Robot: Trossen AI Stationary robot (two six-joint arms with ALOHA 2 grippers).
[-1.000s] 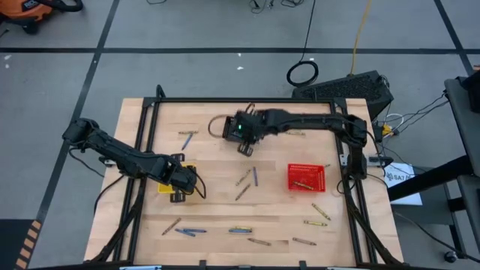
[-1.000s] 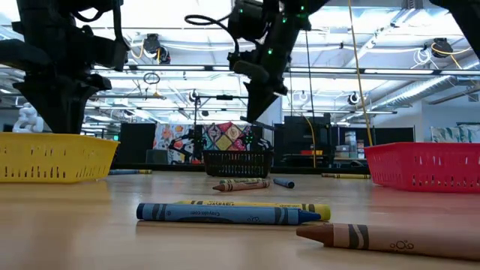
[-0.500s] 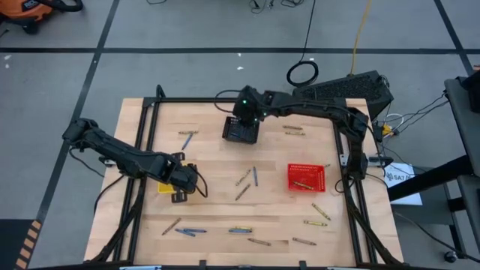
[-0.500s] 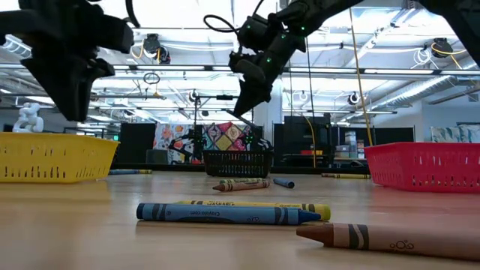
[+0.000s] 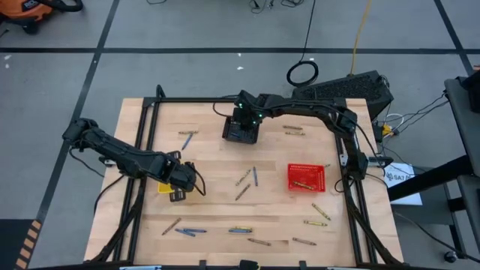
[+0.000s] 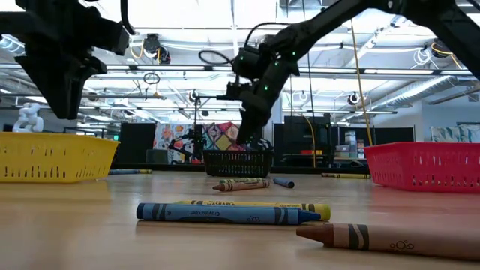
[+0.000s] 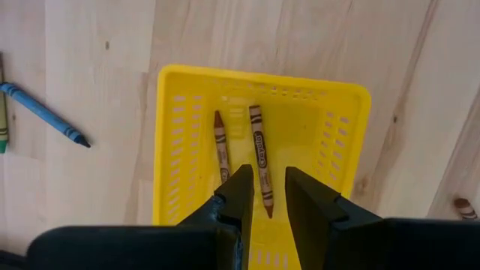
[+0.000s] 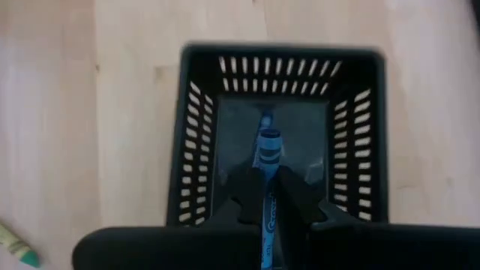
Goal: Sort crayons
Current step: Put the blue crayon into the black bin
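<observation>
- The right gripper (image 5: 241,124) hangs directly over the black basket (image 5: 240,131) near the far edge of the worktop (image 5: 270,210); its fingers (image 8: 289,196) are clenched on a blue crayon (image 8: 268,161) that points down into the basket (the wrist view shows the wrapped tip inside the mesh walls).
- In the low view the same gripper (image 6: 251,131) sits just above the black basket's rim (image 6: 238,155).
- The left gripper (image 5: 178,178) hovers above the yellow basket (image 5: 166,186) on the left part of the worktop; its fingers (image 7: 240,196) stand a little apart and grasp nothing.
- Two brown crayons (image 7: 257,159) lie side by side on the floor of the yellow basket (image 7: 341,142), seen between those fingers.
- The red basket (image 5: 306,177) on the right holds one olive-yellow crayon (image 5: 301,184).
- Loose crayons lie on the bare wood: a small cluster near the middle (image 5: 247,180), a pair near the far left (image 5: 187,137), two beside the black basket (image 5: 292,130), and a row along the near edge (image 5: 240,230) with more towards the right (image 5: 319,213).
- Closest to the low camera, a blue crayon (image 6: 225,214) lies in front of a yellow one (image 6: 259,204), with a brown one (image 6: 390,238) nearer still.
</observation>
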